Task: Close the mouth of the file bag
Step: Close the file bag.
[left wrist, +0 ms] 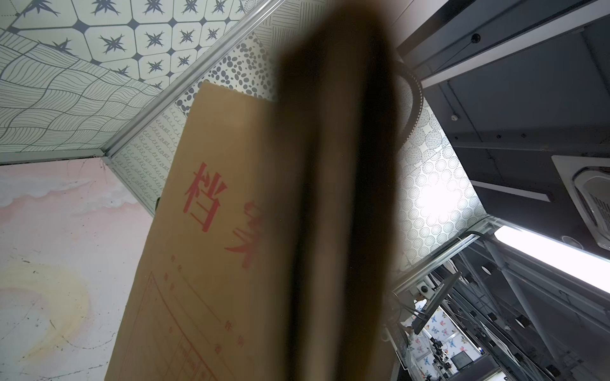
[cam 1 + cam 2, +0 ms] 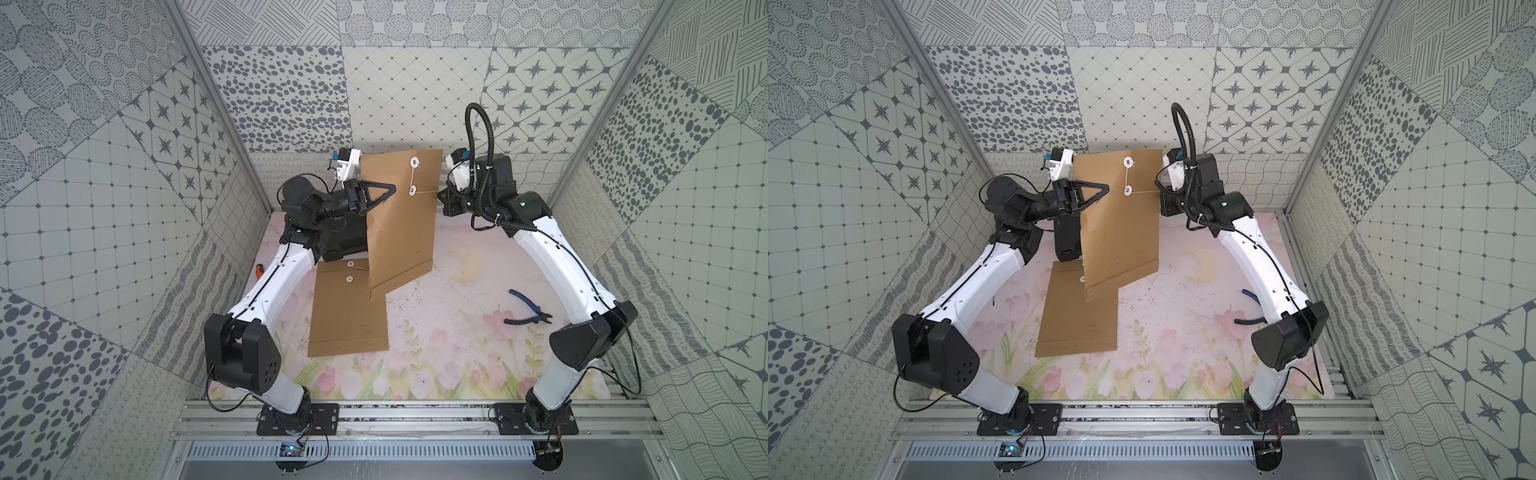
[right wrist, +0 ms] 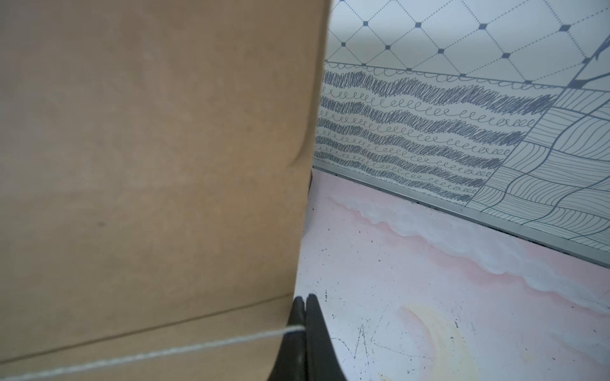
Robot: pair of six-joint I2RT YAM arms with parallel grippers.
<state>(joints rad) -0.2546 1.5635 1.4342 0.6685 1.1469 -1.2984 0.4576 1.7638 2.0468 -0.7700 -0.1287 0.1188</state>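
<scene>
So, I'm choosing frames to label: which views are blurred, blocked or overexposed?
Left wrist view: a dark out-of-focus band covers the middle, the brown paper file bag beside it is readable, a ceiling light strip blows out. Right wrist view: the bag is soft up close; the white string and right gripper are sharper. Both top views: sharp, evenly lit.

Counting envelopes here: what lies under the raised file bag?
A second file bag lies flat on the table, two white discs showing. The raised file bag hides its far right corner.

A robot lab cell: patterned wall panels in aluminium framing enclose a floral-printed tabletop.
</scene>
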